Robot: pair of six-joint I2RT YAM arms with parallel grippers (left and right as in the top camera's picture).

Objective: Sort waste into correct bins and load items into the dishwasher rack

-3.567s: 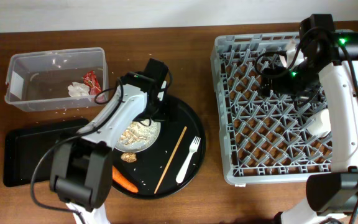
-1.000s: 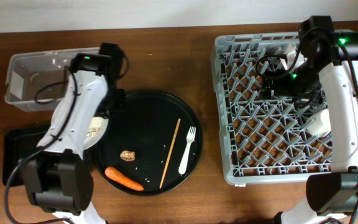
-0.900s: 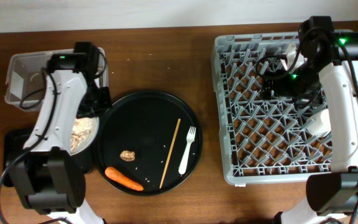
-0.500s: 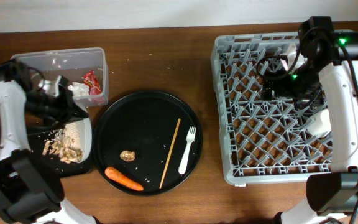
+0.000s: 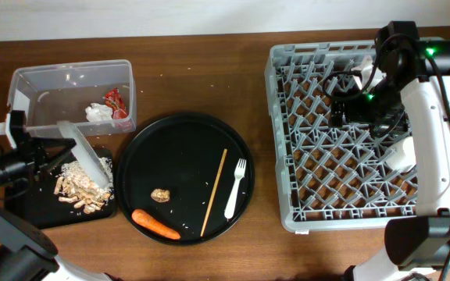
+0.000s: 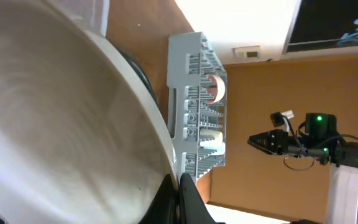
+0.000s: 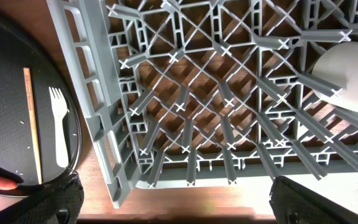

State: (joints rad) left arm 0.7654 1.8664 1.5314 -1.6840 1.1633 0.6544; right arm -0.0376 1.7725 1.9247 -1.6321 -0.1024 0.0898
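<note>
My left gripper [image 5: 53,145] [image 6: 178,194] is shut on the rim of the white plate [image 5: 85,157] [image 6: 55,118], which is tipped steeply on edge over the shallow black tray [image 5: 30,204]. Beige food scraps [image 5: 79,187] lie in a heap on that tray below the plate. The clear tub [image 5: 30,86] holds the red wrapper [image 5: 116,101] and white tissue [image 5: 96,112]. My right gripper [image 5: 344,109] [image 7: 185,208] hangs open over the grey rack [image 5: 287,140] [image 7: 98,99], holding nothing.
The round black tray [image 5: 186,148] carries a chopstick [image 5: 214,191] [image 7: 33,124], white fork [image 5: 237,187] [image 7: 59,134], one food chunk [image 5: 161,194] and a carrot [image 5: 155,224]. A white cup [image 5: 401,153] [image 7: 353,74] sits in the rack's right side.
The left arm carried the plate off the round tray to the far left and tipped it; the scraps slid onto the black tray. The right arm has not moved.
</note>
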